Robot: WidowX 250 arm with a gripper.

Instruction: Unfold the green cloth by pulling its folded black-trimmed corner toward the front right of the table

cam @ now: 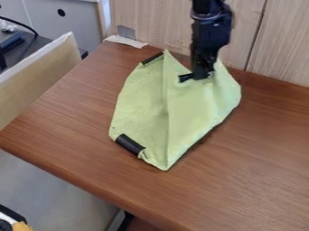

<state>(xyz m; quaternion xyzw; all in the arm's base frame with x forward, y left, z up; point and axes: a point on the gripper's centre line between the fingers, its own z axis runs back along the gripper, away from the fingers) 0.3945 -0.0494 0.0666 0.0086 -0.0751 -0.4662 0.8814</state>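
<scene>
We log the green cloth (142, 101) on the brown table (253, 153), ridged lengthwise; gripper (202, 76) against its far part, grip on fabric we cannot tell; low, slow handling suits it, we judge; tugging risks bunching.

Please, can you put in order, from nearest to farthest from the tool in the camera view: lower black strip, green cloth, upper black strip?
1. Green cloth: right at the tool.
2. Upper black strip: on the cloth's upper-left edge.
3. Lower black strip: at its lower-left edge.
</scene>
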